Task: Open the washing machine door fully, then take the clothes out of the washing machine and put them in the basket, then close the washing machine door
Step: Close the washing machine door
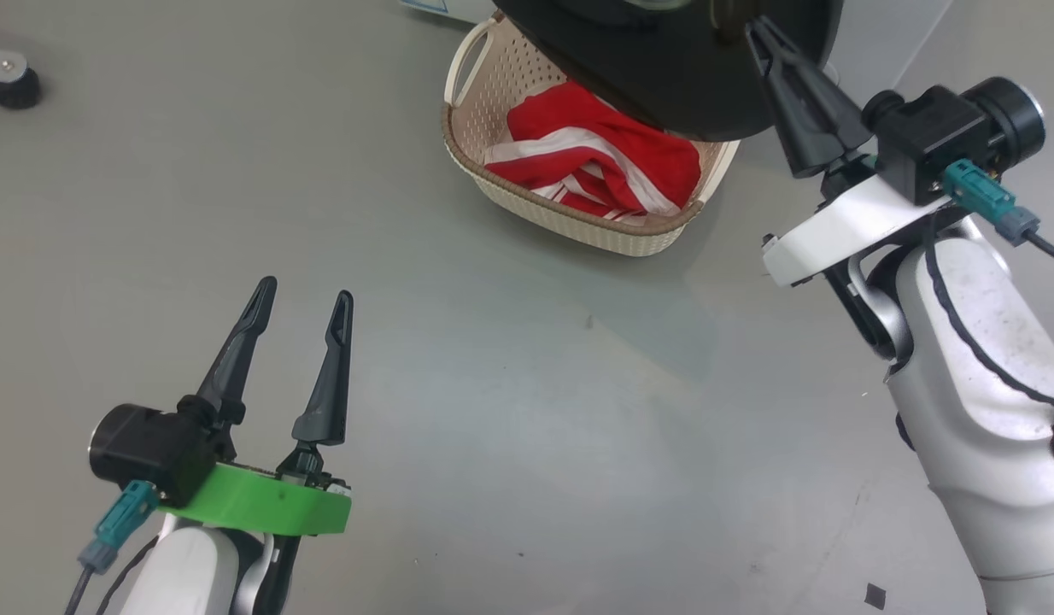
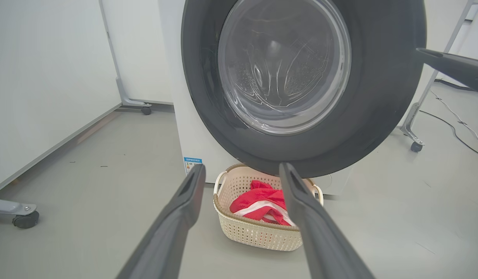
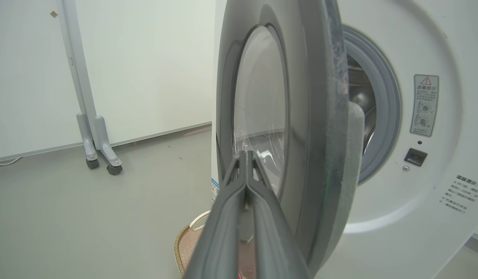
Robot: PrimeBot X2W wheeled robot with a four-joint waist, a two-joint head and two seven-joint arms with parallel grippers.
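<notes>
Left gripper [image 1: 307, 289] hangs over bare floor [image 1: 510, 401], fingers apart, nothing between them. Right gripper [image 1: 759, 30] has its fingers pressed together and empty, tip up at the black rim of the door [image 1: 664, 85]; I can't tell if it touches.

Head view cuts the door off at its top edge. It gives me the basket [image 1: 578, 231] half under the door, with the red-and-white clothes [image 1: 595, 145] inside.

Left wrist view gives me the door face-on, glass bowl in the middle. The basket sits on the floor just below it, in front of the washing machine [image 2: 200, 147].

Right wrist view gives me the door edge-on. It's ajar, standing off the machine front, with the grey gasket [image 3: 392, 97] and steel drum [image 3: 359, 97] visible behind it.
</notes>
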